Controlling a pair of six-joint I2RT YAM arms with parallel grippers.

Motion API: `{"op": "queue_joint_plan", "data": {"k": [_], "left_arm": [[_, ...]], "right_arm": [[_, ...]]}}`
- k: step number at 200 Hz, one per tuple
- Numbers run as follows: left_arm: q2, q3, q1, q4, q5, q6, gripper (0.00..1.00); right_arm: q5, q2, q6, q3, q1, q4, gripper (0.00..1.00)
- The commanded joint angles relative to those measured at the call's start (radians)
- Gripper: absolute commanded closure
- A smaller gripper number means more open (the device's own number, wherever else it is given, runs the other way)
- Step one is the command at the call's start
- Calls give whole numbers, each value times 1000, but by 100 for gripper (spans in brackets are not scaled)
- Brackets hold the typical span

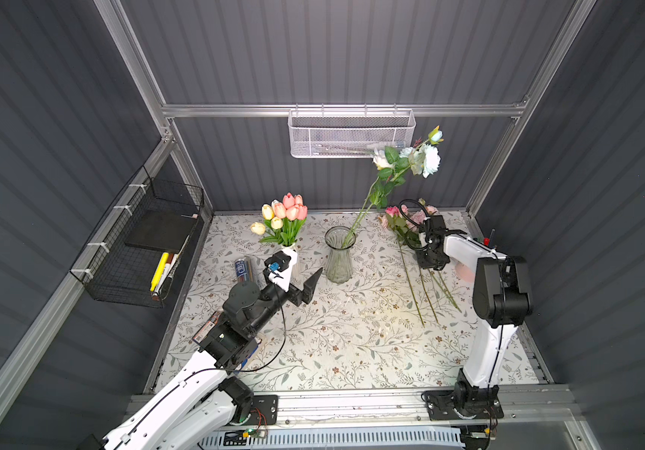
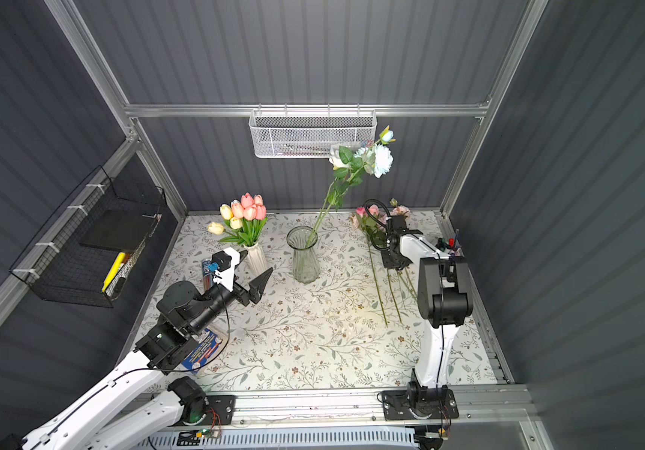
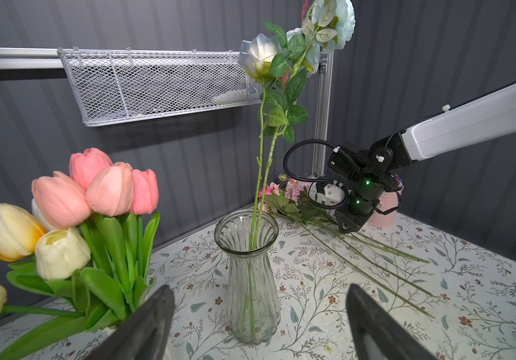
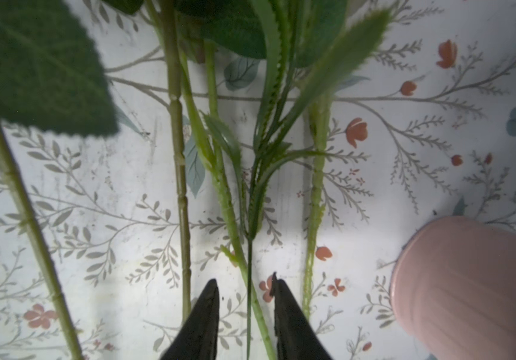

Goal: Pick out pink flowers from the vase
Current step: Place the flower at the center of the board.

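Observation:
The clear glass vase [image 1: 338, 255] [image 2: 305, 255] [image 3: 252, 274] stands mid-table and holds only white and pale blue roses [image 1: 426, 156]. Pink flowers [image 1: 402, 218] [image 3: 291, 188] lie at the back right, their long stems [image 1: 426, 296] flat on the table. My right gripper [image 1: 432, 267] [image 4: 243, 279] points down over those stems, jaws slightly apart, with one thin green stem [image 4: 258, 314] in the gap, touching neither jaw. My left gripper [image 2: 252, 269] [image 3: 258, 290] is wide open and empty, facing the glass vase from its left. Coral-pink tulips [image 1: 291, 208] stand in a white vase [image 2: 256, 257] among yellow ones.
A pink pot [image 4: 468, 286] [image 1: 465, 272] sits just right of the right gripper. A white mesh basket [image 1: 352, 134] hangs on the back wall and a black wire basket [image 1: 145, 249] on the left wall. A pen tin [image 1: 244, 270] and a packet [image 2: 203, 346] lie by the left arm.

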Motion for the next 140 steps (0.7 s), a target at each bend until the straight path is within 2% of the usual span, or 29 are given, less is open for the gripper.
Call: {"op": "queue_joint_plan", "data": {"k": [1,26,67,86,93,124,140], "left_arm": [[0,25,-8,-2,-5,5,12],[10,28,-8,-9,-5,9,12],[36,45,-8,-45,16,12,12],[54,84,-7,-86,23,9,8],[63,101,-8,-106,26,8,1],[89,140,-7,-165,-9,-16,1],[103,162,-6,-218,-51,-41,1]], "right_arm": [[-9,-62,-3,-22,-4,30,65],[-9,-136,19,-56,-4,73,61],[-28,-320,85,-155,-2,190,61],[-39,-421,142,-202,8,207,62],[-33,-470,165,-238,19,229,62],[-43,-694,196,-403,104,362,63],[-32,-800,190,-444,160,365,58]]}}
